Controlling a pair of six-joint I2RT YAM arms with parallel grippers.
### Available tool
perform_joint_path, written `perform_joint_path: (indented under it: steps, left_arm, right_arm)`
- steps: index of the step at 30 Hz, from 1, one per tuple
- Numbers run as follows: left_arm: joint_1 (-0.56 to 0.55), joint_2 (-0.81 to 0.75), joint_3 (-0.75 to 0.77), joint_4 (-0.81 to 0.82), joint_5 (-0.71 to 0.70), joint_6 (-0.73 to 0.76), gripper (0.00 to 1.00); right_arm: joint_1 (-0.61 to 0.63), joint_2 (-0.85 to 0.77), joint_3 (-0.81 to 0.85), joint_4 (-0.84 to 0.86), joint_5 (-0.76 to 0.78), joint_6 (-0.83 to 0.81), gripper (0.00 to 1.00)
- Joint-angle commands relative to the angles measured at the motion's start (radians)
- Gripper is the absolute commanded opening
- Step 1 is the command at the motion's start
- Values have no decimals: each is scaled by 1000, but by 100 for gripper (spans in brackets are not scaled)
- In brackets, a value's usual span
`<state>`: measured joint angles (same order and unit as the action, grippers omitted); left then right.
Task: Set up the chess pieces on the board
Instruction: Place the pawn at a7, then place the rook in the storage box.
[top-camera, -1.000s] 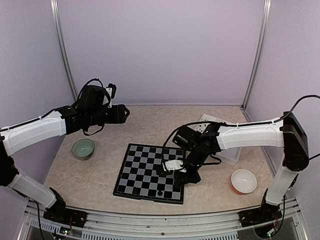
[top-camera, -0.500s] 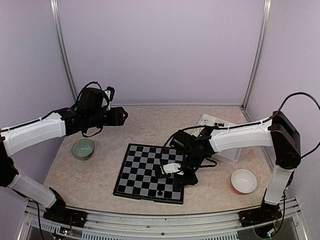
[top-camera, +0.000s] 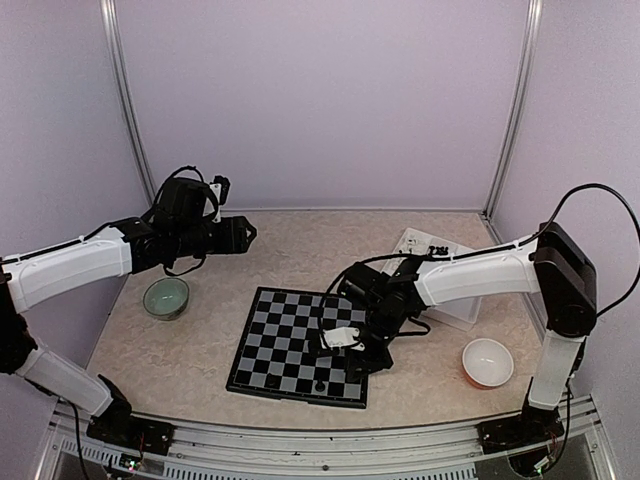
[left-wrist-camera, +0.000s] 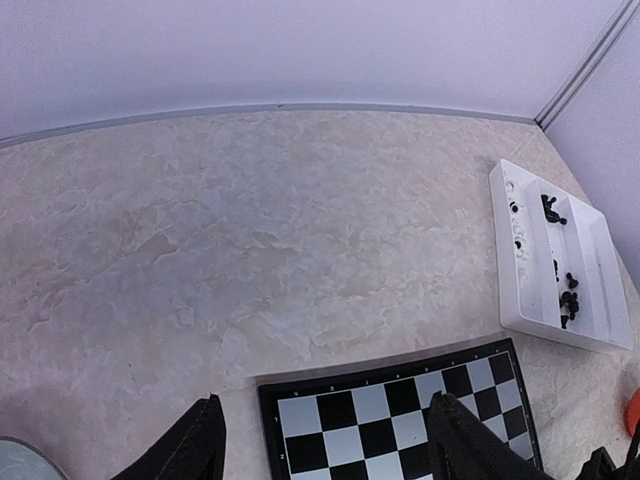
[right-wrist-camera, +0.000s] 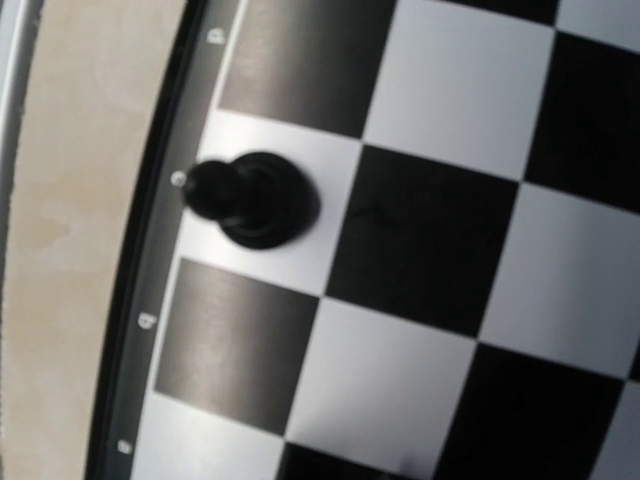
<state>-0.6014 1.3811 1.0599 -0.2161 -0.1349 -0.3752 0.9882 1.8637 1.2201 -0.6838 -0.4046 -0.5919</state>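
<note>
The board (top-camera: 290, 345) lies flat near the table's front, and its far corner shows in the left wrist view (left-wrist-camera: 400, 420). One black chess piece (top-camera: 319, 384) stands on the board's front row. In the right wrist view, a black pawn (right-wrist-camera: 255, 200) stands upright on a light square beside the board's border (right-wrist-camera: 160, 280). My right gripper (top-camera: 353, 360) hangs low over the board's near right part. Its fingers are hidden in its own view. My left gripper (top-camera: 248, 231) is raised over the back left of the table, open and empty (left-wrist-camera: 325, 400).
A white compartment tray (left-wrist-camera: 520, 300) with several small black pieces (left-wrist-camera: 567, 298) sits right of the board, also in the top view (top-camera: 418, 243). A green bowl (top-camera: 166, 297) stands left of the board. An orange-and-white bowl (top-camera: 488, 362) is at the front right.
My right arm has shifted a little left and lower over the board's near right squares. The left arm has hardly moved.
</note>
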Motion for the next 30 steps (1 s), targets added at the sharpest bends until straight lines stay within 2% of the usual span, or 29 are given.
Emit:
perform_joint_path:
  steps: [1, 6, 10, 12, 16, 21, 24, 30]
  left_arm:
    - [6, 5, -9, 30, 18, -11, 69]
    - [6, 4, -11, 30, 21, -11, 69]
    - [6, 1, -4, 24, 28, -10, 69]
    - [6, 2, 1, 25, 44, -8, 69]
    - [-2, 1, -7, 49, 90, 0, 69]
    - [-47, 24, -1, 61, 84, 29, 69]
    - [-74, 51, 12, 60, 76, 51, 69]
    - [-84, 92, 27, 70, 97, 74, 69]
  right_arm:
    - [7, 17, 17, 12, 2, 10, 27]
    - [7, -2, 41, -9, -2, 10, 36]
    - [-10, -64, 87, -89, -50, -31, 43]
    - [-59, -111, 99, -114, -109, -37, 44]
    - [-255, -162, 112, -142, -178, -12, 42]
    - [-501, -192, 118, -126, -72, 13, 34]
    - [-596, -186, 122, -114, 31, 0, 30]
    - [-629, -131, 95, -83, 247, -105, 27]
